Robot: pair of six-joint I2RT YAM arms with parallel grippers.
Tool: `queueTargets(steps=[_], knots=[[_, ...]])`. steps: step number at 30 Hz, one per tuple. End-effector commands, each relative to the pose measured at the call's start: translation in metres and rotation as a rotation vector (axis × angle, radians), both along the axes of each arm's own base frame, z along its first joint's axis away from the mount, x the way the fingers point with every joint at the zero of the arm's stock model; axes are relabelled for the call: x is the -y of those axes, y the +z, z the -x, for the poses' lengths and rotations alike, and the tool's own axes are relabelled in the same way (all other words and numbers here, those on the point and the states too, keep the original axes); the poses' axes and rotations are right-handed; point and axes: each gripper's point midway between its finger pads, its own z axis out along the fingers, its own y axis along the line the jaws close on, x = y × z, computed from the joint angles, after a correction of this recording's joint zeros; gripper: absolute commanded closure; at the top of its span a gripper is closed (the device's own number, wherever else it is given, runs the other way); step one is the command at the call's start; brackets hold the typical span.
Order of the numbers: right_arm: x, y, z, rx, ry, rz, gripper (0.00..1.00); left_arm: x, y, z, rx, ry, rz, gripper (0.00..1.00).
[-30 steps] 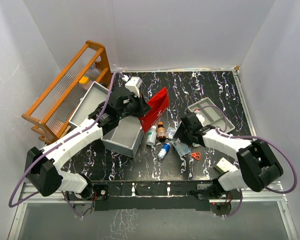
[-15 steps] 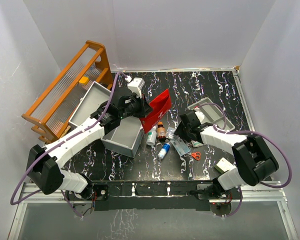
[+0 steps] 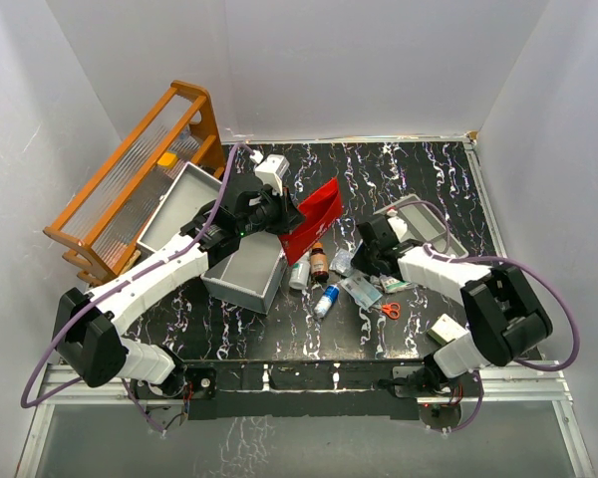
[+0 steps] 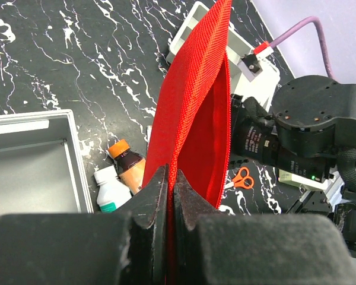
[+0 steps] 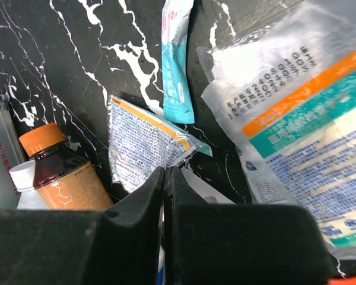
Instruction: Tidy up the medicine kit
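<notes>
Left gripper (image 4: 169, 189): jaws pressed together on the edge of the red pouch (image 4: 193, 113), just right of the kit's far corner. Pouch stands on edge in the grip, mouth gaping, inner face visible in the left wrist view.

Right gripper (image 5: 165, 173): jaws fully together, low over the clutter well right of the kit. Tips sit at the lower edge of a blue-printed sachet (image 5: 143, 145); cannot tell whether the foil is actually pinched.

Kit (image 3: 241, 292): lid open, on the bench (image 3: 399, 169) left of centre, under the left arm. Lid lies back on its far left side, against an orange rack (image 3: 140, 179). Inside wall shows grey in the left wrist view (image 4: 77, 160).

Items right of the kit, nearest first:
- white bottle (image 3: 300, 271), lying down, just beside the kit's right wall
- brown bottle (image 3: 320, 261), orange cap, touching the white one
- blue bottle (image 3: 326, 299), lying down, nearer the arm bases
- teal sachet (image 5: 177, 59) and a large printed packet (image 5: 296, 136), flat on the bench
- scissors (image 3: 391, 310), orange handles
- grey tray (image 3: 429, 224), farthest right, behind the right arm
</notes>
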Motion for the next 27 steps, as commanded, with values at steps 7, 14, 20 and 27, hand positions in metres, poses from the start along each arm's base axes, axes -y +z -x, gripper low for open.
queueTargets(steps=[7,14,20,27], knots=[[0.021,0.051,-0.008,0.163,-0.1,-0.001,1.0,0.002,0.016,-0.003,0.019,0.013,0.038,1.0],[0.042,0.113,0.002,0.347,-0.176,-0.053,1.0,0.01,0.003,-0.015,-0.011,0.041,0.047,1.0],[0.029,0.19,0.009,0.547,-0.011,-0.127,1.0,0.02,-0.001,-0.024,0.003,0.033,0.065,1.0],[-0.004,0.277,0.009,0.752,0.133,-0.313,1.0,0.037,0.007,-0.023,0.05,-0.047,0.141,1.0]])
